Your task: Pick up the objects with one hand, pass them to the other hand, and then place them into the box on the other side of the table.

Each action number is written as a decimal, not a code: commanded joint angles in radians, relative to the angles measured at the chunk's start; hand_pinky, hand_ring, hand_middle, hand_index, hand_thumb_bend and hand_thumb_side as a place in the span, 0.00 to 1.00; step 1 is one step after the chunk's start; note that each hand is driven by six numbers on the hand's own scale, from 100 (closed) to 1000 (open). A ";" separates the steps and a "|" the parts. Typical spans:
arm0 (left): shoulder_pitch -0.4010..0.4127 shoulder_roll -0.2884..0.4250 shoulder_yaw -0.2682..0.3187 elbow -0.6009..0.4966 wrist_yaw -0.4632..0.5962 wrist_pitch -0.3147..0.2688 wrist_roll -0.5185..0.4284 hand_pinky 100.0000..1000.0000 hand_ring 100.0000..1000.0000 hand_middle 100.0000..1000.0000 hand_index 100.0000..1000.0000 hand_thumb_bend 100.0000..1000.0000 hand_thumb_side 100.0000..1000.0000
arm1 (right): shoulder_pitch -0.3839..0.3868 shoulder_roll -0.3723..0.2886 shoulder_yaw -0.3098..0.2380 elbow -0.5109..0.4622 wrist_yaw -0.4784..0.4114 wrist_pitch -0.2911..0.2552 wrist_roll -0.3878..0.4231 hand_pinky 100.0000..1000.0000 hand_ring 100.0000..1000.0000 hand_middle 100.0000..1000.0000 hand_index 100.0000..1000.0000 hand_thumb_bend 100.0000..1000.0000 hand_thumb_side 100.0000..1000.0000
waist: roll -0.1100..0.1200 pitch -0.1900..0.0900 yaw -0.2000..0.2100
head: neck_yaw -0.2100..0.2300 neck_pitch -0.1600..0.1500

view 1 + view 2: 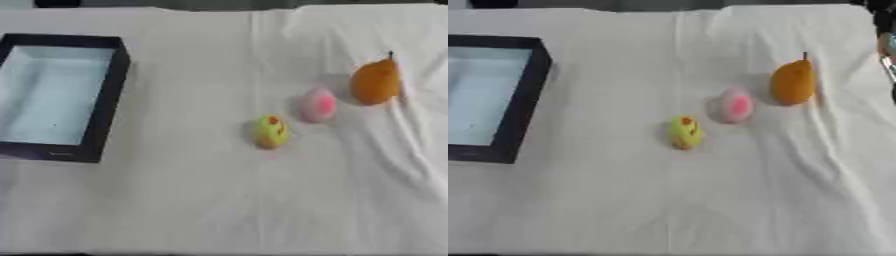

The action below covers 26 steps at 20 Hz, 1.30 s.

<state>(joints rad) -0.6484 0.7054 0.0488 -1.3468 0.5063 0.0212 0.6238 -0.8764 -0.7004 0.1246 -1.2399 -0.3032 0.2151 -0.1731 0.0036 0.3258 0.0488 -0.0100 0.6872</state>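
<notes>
Three objects lie in a diagonal row right of the desk's (219, 210) middle: nearest a yellow-green ball (270, 131), then a pink one (318, 105), then an orange pear (376, 81) toward the far right corner. At the left edge sits a dark-walled box (108, 100). Part of a robot hand shows at the right edge, but the state of the hands cannot be told.

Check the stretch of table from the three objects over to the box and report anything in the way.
Nothing visible blocks it. Only bare white cloth lies between the yellow object, pink object, orange pear and the empty dark-walled box on the left.
</notes>
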 commanded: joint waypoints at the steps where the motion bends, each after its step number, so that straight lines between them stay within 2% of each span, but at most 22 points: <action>1: -0.003 0.035 0.010 -0.022 -0.014 0.004 0.003 0.61 0.75 0.68 0.80 0.61 0.55 | -0.009 -0.048 -0.006 -0.024 0.009 0.005 0.014 0.87 0.87 0.86 0.86 0.13 0.58 | -0.014 -0.026 0.002 | -0.004 -0.014; 6: 0.037 0.010 0.012 -0.071 -0.054 0.019 0.009 0.61 0.75 0.68 0.81 0.60 0.55 | -0.008 -0.064 -0.004 -0.028 0.041 0.025 0.080 0.87 0.88 0.86 0.86 0.15 0.58 | -0.020 -0.029 0.003 | -0.008 -0.018; 9: 0.066 -0.016 0.022 -0.102 -0.057 0.018 0.023 0.61 0.75 0.68 0.81 0.61 0.55 | -0.016 -0.080 -0.002 -0.030 0.077 0.043 0.140 0.87 0.88 0.87 0.86 0.15 0.58 | -0.025 -0.030 0.004 | -0.001 -0.012; 14: 0.079 -0.033 0.031 -0.116 -0.051 0.006 0.043 0.61 0.75 0.68 0.81 0.61 0.55 | -0.019 -0.126 -0.001 -0.031 0.148 0.062 0.255 0.88 0.89 0.87 0.87 0.17 0.56 | -0.041 -0.033 0.003 | -0.014 0.000; 17: 0.081 -0.034 0.030 -0.115 -0.049 0.003 0.044 0.61 0.75 0.68 0.81 0.61 0.55 | -0.016 -0.166 0.002 -0.041 0.214 0.067 0.361 0.89 0.90 0.88 0.87 0.19 0.52 | -0.050 -0.033 0.004 | -0.021 0.011; 18: 0.081 -0.034 0.029 -0.115 -0.048 0.002 0.044 0.61 0.75 0.68 0.81 0.61 0.55 | -0.015 -0.181 0.007 -0.047 0.240 0.065 0.407 0.89 0.90 0.88 0.88 0.23 0.51 | -0.052 -0.033 0.004 | -0.022 0.012; 23: 0.082 -0.030 0.026 -0.117 -0.050 0.002 0.041 0.61 0.75 0.68 0.81 0.61 0.55 | -0.014 -0.249 0.032 -0.094 0.373 0.034 0.697 0.91 0.92 0.90 0.89 0.21 0.47 | -0.057 -0.034 0.005 | -0.028 0.009; 26: 0.083 -0.029 0.025 -0.121 -0.053 0.004 0.039 0.61 0.75 0.68 0.81 0.61 0.55 | -0.015 -0.269 0.035 -0.107 0.431 0.010 0.830 0.92 0.92 0.91 0.89 0.21 0.43 | -0.056 -0.035 0.006 | -0.034 0.003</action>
<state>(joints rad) -0.5574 0.6501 0.0663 -1.4503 0.4565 0.0259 0.6639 -0.8755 -0.9165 0.1673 -1.3260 0.1016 0.2341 0.6058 -0.0423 0.3246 0.0544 -0.0394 0.6929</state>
